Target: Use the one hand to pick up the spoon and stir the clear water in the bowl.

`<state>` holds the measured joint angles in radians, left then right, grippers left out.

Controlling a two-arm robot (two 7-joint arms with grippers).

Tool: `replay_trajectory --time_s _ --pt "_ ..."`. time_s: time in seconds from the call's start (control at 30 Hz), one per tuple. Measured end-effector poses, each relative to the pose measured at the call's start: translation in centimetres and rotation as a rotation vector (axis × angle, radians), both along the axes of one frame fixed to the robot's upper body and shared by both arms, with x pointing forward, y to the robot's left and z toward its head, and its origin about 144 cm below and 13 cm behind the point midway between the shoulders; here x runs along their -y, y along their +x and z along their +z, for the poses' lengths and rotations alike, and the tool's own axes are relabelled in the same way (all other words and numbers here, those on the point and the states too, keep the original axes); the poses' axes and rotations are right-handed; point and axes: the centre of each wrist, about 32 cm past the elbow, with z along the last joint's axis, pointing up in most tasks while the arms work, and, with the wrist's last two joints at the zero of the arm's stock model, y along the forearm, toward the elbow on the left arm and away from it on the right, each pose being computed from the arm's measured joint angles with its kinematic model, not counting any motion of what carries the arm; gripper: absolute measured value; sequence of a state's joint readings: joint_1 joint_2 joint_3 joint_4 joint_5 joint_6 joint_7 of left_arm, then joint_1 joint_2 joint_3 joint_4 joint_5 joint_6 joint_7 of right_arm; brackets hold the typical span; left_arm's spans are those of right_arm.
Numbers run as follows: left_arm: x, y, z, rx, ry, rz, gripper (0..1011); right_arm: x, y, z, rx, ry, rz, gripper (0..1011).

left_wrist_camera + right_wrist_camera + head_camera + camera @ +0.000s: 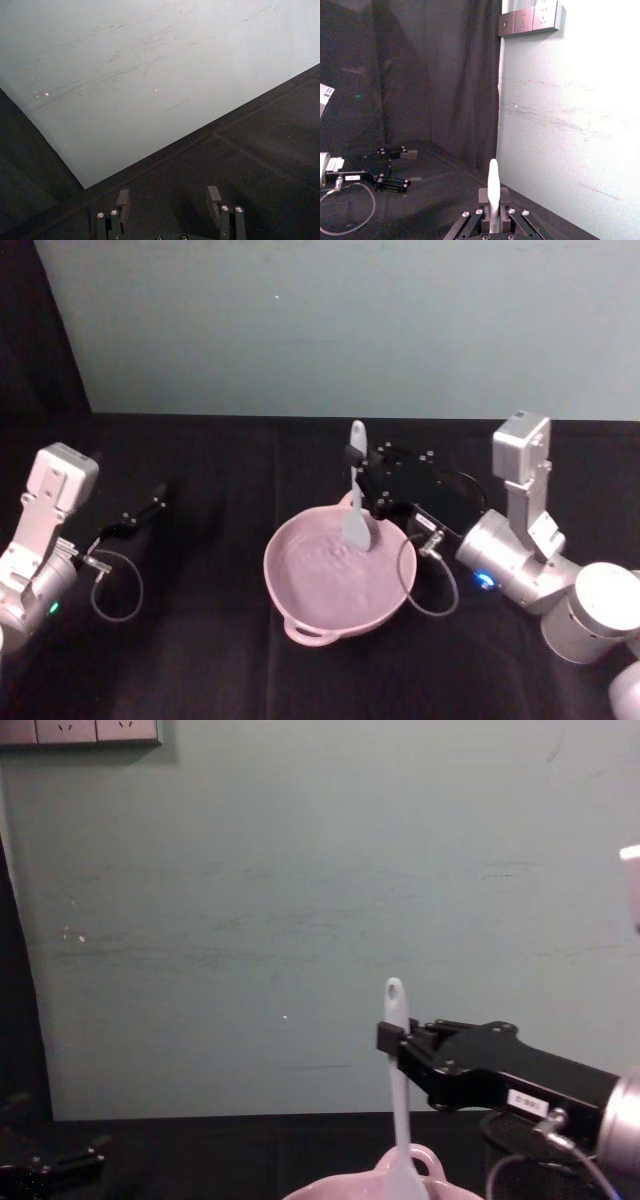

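Right gripper [357, 472] jaws clenched on upright spoon [357, 528], blade in bowl [277, 580]; left gripper [168, 202] released.

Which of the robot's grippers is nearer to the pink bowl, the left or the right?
The right. The right gripper is at the bowl's far rim, holding the spoon upright with its blade inside. The left gripper is open, well off to the bowl's left.
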<state>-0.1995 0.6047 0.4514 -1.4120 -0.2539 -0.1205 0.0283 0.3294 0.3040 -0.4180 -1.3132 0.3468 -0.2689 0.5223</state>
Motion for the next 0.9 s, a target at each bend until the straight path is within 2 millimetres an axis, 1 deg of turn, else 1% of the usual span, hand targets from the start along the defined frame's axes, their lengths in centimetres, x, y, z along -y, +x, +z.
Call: replay_trajectory --time_s 0.27,0.37,0.5,0.67,0.9 --pt "0.0 0.0 0.0 0.000 0.000 0.000 1005 0.9 -2.0 0.2 -0.003 0.001 -0.002 119" --pt "0.0 0.0 0.0 0.000 0.000 0.000 1005 0.8 -2.9 0.1 -0.004 0.011 0.013 119" --pt "0.0 0.0 0.0 0.000 0.000 0.000 1005 0.0 -4.0 -0.2 -0.006 0.028 0.052 119" --pt "0.0 0.0 0.0 0.000 0.000 0.000 1005 -1.1 -4.4 -0.6 -0.014 0.049 0.092 119" --pt "0.0 0.0 0.0 0.000 0.000 0.000 1005 -2.7 -3.7 -1.1 -0.018 0.065 0.130 119"
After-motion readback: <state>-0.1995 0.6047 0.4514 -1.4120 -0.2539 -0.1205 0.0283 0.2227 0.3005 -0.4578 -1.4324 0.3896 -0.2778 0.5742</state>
